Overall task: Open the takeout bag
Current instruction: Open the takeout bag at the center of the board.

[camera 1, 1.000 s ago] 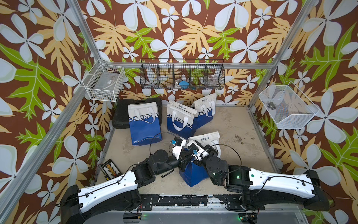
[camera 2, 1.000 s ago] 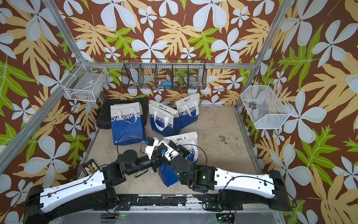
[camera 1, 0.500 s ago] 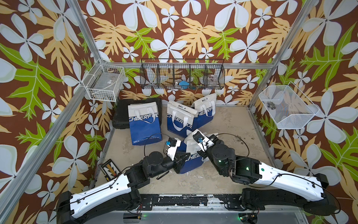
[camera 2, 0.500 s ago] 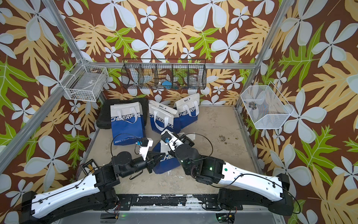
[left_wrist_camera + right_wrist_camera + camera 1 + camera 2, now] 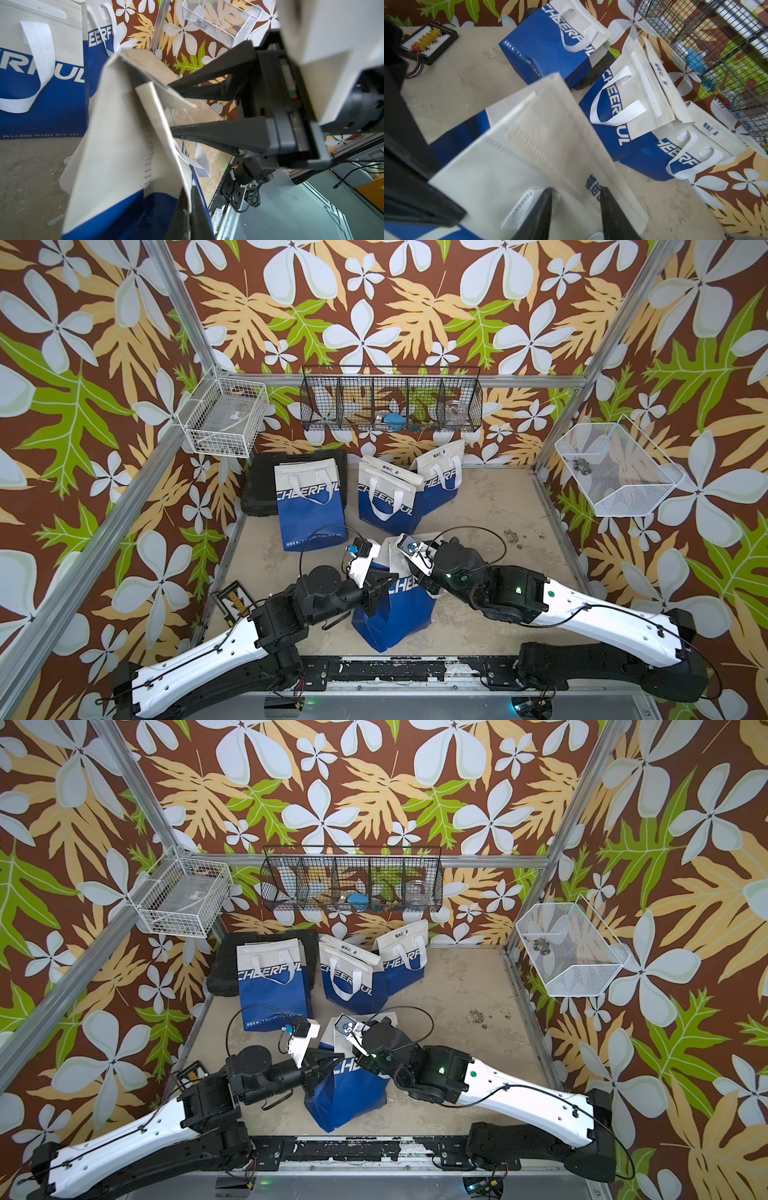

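Left tool (image 5: 188,209) pinches takeout bag (image 5: 395,610) (right tool (image 5: 575,197) straddles).

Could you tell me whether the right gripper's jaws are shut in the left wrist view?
No, the right gripper has its jaws clearly apart beside the takeout bag.
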Tool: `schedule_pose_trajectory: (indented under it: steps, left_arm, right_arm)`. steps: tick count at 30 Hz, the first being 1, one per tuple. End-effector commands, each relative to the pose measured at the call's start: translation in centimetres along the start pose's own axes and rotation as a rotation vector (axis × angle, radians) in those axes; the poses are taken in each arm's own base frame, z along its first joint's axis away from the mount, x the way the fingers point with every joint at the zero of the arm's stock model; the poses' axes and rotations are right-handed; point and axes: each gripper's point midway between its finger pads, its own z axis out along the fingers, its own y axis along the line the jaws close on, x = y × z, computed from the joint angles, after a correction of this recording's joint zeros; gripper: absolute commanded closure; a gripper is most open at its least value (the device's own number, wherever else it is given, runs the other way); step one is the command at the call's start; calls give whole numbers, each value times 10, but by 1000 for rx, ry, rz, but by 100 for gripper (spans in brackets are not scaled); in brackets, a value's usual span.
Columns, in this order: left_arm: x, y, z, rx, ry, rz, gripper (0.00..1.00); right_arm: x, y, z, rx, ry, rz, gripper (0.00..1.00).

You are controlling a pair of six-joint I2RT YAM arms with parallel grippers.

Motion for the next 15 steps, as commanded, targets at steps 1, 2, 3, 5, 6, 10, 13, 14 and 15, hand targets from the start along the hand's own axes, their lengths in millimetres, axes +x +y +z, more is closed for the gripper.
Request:
schedule_pose_trajectory:
  steps: [1,2,3,5,6,10,13,14,15]
  left_arm:
    - [-9,-10,-2,43,-22,3,100]
    - [-9,-10,-2,42,-18,2,100]
    - [-9,-11,-2,44,-15,2,100]
    - [-7,-11,-1,44,-9,0,100]
    - [-6,-10,0,43,-7,0,100]
    - [-2,-8,1,41,2,-6,100]
    - [-1,-9,2,44,8,-7,100]
    - [0,-9,2,47,11,-8,100]
    - [0,-10,2,51,13,-9,100]
  right_arm:
    - [-1,1,3,7,-17,35,58]
    - [0,-5,5,45,-15,37,61]
    - [1,-13,6,98,-15,41,64]
    - [-2,-21,6,146,-32,45,66]
    - [-6,-22,5,149,-51,54,66]
    - [-22,-17,2,105,-109,78,69]
    - [-32,-13,-1,63,-151,91,68]
    - [-34,-13,-1,61,-159,95,67]
    - [-36,-11,-1,51,-163,95,67]
